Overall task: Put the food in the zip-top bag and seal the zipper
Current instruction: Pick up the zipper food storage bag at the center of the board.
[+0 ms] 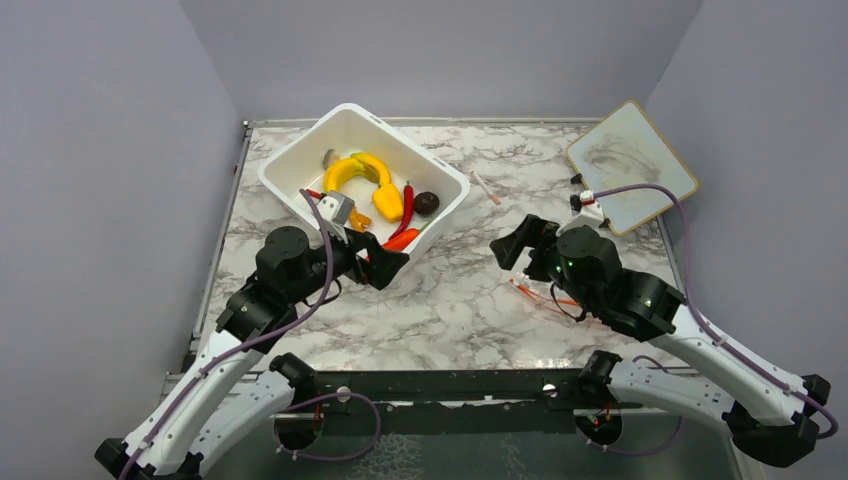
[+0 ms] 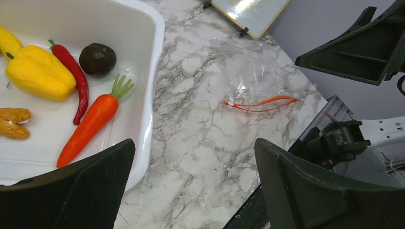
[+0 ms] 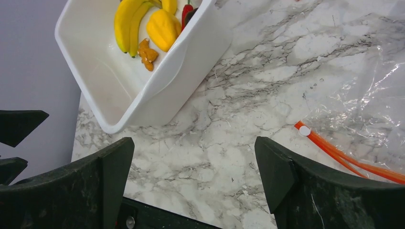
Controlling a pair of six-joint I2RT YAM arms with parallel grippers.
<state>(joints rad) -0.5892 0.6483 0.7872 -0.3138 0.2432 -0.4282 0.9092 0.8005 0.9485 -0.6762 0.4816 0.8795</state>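
I see the marble table filling the workspace. The white tub sits far left of centre, turned at an angle. The wood-framed whiteboard lies at the far right edge.

My left gripper hangs over the tub's near right corner, jaws spread wide with nothing between them. My right gripper hovers right of centre, jaws also fully apart and empty.

The zip-top bag lies flat on the marble right of centre, near the right arm and partly hidden under it in the top view. It is well apart from the tub. It is empty as far as I can see.

All the food is in the tub:
- the banana lies toward the far side
- the yellow pepper is just beside it
- the carrot lies near the right wall
- the red chili lies between pepper and carrot
- the dark round fruit sits just beyond the carrot's green top
- the small orange bits are left of the carrot

The zipper runs along the bag's near edge, its two strips slightly parted. A small white-and-red stick lies on the marble just right of the tub.
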